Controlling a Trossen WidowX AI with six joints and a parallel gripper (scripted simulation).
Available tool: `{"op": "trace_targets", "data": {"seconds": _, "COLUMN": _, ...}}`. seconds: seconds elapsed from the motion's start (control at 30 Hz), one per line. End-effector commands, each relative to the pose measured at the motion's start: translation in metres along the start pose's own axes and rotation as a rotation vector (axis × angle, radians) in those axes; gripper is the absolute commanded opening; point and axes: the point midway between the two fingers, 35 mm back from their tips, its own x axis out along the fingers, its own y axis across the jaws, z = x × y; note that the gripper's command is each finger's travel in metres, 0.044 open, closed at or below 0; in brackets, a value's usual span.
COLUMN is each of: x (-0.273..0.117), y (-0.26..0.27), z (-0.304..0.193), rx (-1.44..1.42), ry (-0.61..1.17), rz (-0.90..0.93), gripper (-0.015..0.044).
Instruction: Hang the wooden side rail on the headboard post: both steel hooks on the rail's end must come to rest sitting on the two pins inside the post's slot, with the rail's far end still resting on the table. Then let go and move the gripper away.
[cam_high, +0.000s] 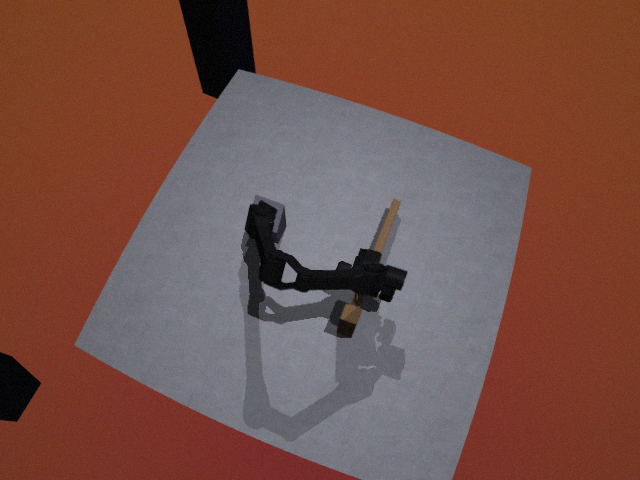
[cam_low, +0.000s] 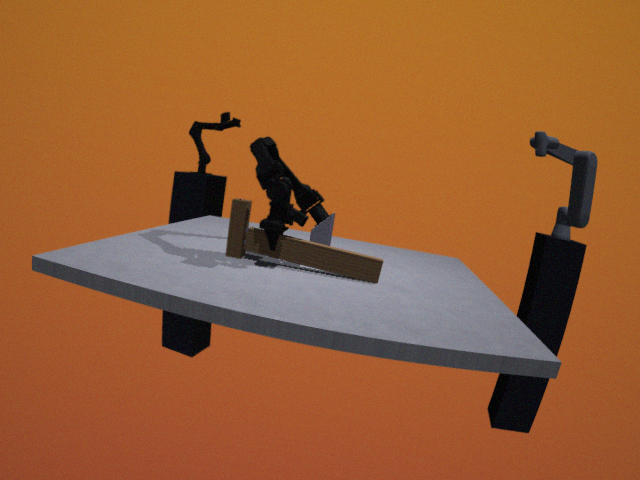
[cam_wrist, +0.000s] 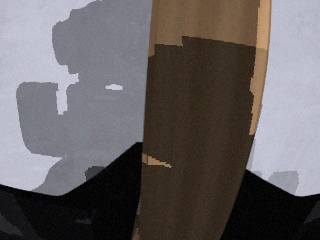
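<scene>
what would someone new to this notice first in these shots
Probably the black arm's gripper, clamped on a long wooden rail that slopes down to the pale table away from the upright post. Next, two more arms on dark pillars beyond the table, against glaring orange.

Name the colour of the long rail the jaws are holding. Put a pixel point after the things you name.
The rail (cam_high: 388, 225) (cam_low: 330, 256) (cam_wrist: 200, 100) is light brown wood, best seen in the exterior view.

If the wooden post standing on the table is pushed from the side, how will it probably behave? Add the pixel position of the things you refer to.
The post (cam_high: 346, 318) (cam_low: 238, 227) looks stiff, being one thick block. It may tip, since it stands taller than its base is wide. Its flat sides make rolling unlikely.
</scene>
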Motion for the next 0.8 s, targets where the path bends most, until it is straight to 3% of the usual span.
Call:
{"op": "trace_targets", "data": {"seconds": 0.0, "x": -0.0028, "y": -0.0018, "z": -0.0014, "rx": -0.002, "ry": 0.001, "rz": -0.007, "gripper": 0.0}}
{"op": "trace_targets", "data": {"seconds": 0.77, "x": -0.0031, "y": -0.0019, "z": -0.0038, "rx": -0.002, "ry": 0.001, "rz": -0.007, "gripper": 0.0}}
